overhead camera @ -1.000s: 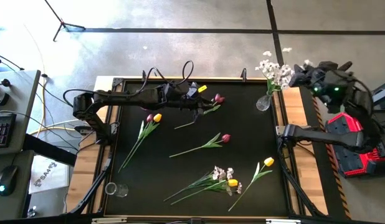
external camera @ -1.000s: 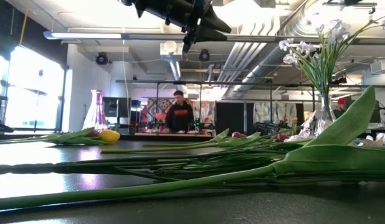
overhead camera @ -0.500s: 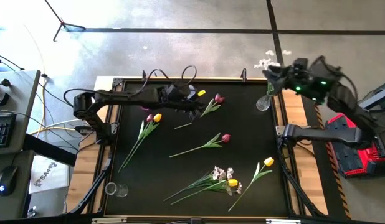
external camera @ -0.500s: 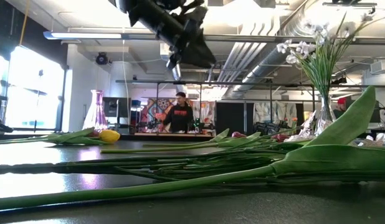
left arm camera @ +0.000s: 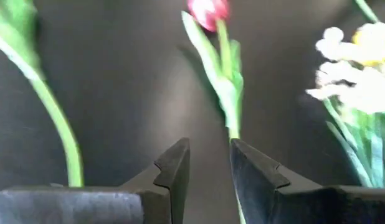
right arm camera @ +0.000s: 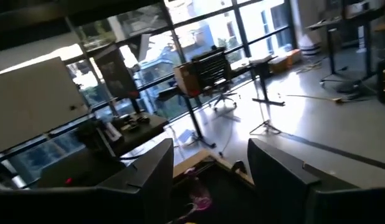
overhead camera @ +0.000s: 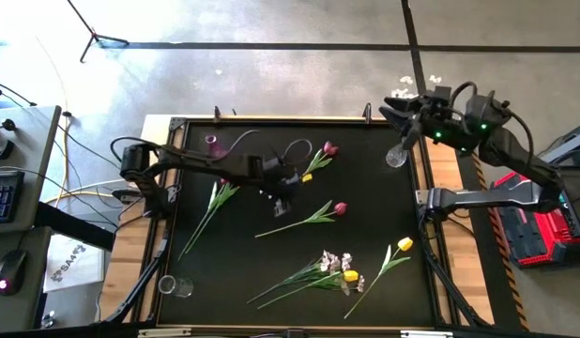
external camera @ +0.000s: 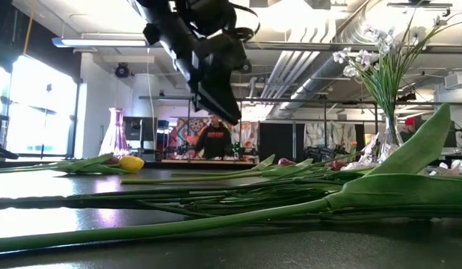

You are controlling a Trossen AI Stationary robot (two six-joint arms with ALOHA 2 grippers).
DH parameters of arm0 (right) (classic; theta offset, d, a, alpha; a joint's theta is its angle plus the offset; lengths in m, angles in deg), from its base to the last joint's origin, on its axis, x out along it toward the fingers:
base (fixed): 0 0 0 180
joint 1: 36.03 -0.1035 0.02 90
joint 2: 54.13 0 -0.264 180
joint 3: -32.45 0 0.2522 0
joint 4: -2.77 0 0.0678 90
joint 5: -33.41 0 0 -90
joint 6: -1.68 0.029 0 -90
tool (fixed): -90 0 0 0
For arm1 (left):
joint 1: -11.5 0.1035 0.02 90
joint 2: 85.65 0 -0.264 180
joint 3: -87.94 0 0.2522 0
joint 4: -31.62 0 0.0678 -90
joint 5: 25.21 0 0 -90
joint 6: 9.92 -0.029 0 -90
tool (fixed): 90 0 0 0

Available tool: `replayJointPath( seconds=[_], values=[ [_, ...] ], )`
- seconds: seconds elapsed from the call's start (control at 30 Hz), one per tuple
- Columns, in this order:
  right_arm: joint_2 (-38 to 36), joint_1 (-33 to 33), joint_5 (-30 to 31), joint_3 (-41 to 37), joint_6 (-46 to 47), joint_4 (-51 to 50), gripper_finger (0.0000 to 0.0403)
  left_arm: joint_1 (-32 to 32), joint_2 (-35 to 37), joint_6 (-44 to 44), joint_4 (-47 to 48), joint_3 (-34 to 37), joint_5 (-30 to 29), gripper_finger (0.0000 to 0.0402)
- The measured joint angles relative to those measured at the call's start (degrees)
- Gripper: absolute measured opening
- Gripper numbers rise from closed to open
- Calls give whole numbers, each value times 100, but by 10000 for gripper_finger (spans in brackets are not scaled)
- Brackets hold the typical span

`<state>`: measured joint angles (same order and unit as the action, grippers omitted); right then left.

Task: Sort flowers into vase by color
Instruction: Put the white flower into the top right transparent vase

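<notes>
Your left gripper (overhead camera: 282,194), jaws narrowly parted and empty, hovers over the red tulip (overhead camera: 340,208) stem, which runs lengthwise rightward; the right arm is farther.

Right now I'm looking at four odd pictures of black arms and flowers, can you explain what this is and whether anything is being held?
It is a robot with two dark arms at a black table. One picture looks down from above, one looks level across the tabletop, and two come from cameras on the arms' wrists.

Loose fake flowers lie on the table: a red tulip, another red tulip, yellow tulips and a white spray. A clear vase at the far right corner already holds white blossoms.

The left pincer hangs over the middle of the table, part open and empty; its own camera shows a red tulip's stem just ahead. The right pincer is open and empty, raised near the vase.
</notes>
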<state>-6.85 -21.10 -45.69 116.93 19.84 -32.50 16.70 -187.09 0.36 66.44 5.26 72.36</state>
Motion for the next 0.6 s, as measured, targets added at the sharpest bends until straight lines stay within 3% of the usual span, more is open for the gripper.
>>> replayJointPath(
  seconds=[0.1, 0.3, 0.6],
  values=[
    [-1, -183, -1, 2, 101, -154, 193, -226, -8, 83, -225, 0, 366, 105],
    [56, -434, 0, 1, 254, -419, 193, -938, -151, -147, -381, -2, 551, 105],
    [363, -581, 2, 2, 9, -727, 193, -1850, -651, 1175, -836, -4, 525, 105]
  ],
)
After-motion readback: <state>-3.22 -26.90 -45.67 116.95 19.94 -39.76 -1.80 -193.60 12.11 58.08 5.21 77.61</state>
